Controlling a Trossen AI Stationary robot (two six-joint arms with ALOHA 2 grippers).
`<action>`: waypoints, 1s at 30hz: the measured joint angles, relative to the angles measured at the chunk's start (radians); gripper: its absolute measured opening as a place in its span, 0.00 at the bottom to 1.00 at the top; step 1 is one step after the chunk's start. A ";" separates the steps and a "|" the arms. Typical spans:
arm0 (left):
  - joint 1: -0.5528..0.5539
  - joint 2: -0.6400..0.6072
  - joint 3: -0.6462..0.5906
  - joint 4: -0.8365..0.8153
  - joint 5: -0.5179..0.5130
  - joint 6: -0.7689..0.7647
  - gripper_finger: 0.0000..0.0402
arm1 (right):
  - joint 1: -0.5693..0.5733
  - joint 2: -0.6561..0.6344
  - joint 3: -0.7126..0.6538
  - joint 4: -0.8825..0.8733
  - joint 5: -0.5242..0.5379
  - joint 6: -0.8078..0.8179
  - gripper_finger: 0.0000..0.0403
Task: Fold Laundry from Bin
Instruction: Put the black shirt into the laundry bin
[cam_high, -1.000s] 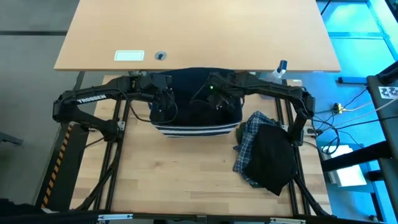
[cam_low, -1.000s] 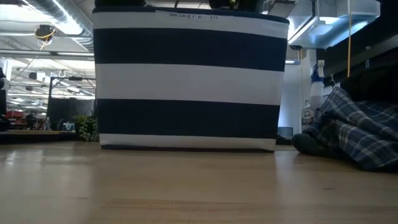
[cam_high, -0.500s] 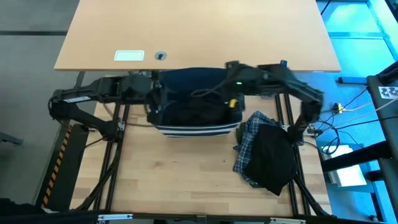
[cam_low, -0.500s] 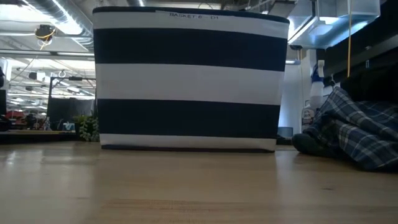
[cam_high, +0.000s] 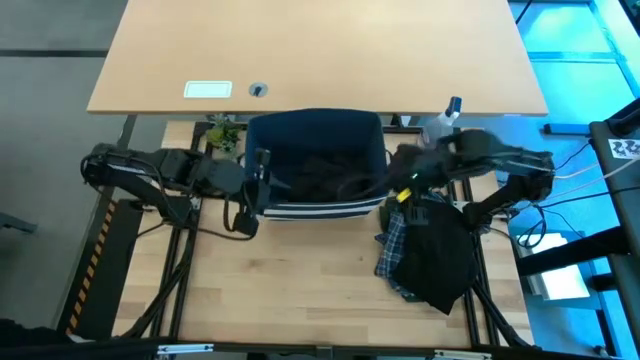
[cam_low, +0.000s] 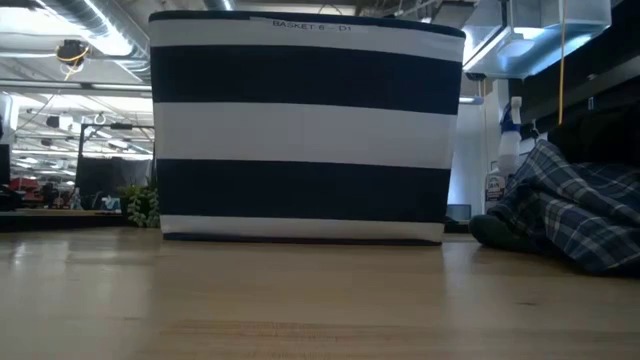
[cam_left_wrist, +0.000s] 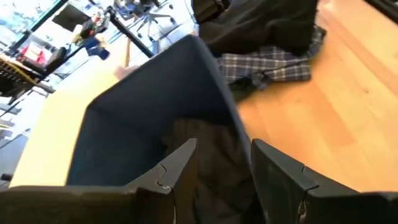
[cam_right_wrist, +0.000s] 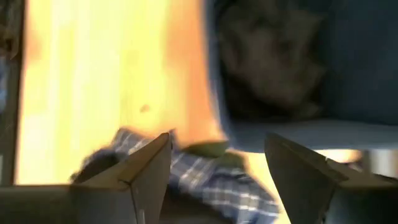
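Note:
The bin (cam_high: 316, 208), navy with white stripes, stands mid-table and fills the low view (cam_low: 305, 125). A dark olive garment (cam_high: 325, 175) lies inside it (cam_left_wrist: 208, 152). My left gripper (cam_high: 255, 185) hangs open over the bin's left wall, and nothing is between its fingers (cam_left_wrist: 224, 177). My right gripper (cam_high: 398, 180) hangs open just right of the bin, above the plaid shirt (cam_right_wrist: 211, 183). The blue-and-white plaid shirt (cam_high: 398, 235) and the black garment (cam_high: 440, 255) on it lie heaped on the table to the bin's right.
A clear spray bottle (cam_high: 447, 118) stands behind the bin's right corner. A second, lighter table (cam_high: 320, 50) with a white label (cam_high: 208, 90) lies beyond. Bare wood stretches in front of the bin (cam_high: 290, 280).
Both grippers have risen from above the bin and drawn apart. My left gripper has gone toward the table's front edge, at the bin's left wall. My right gripper has gone toward the right edge, rolling its wrist, and now hangs over the plaid shirt. The bin has not moved.

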 joint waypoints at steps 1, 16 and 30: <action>-0.012 0.000 -0.011 0.005 -0.001 -0.003 0.36 | 0.018 0.001 -0.028 -0.002 -0.020 0.008 0.64; -0.083 0.005 -0.130 0.044 -0.003 -0.103 0.36 | 0.189 0.006 -0.565 -0.002 -0.215 0.615 0.64; -0.097 0.005 -0.133 0.035 0.020 -0.094 0.36 | 0.264 0.001 -0.578 0.002 -0.178 1.011 0.64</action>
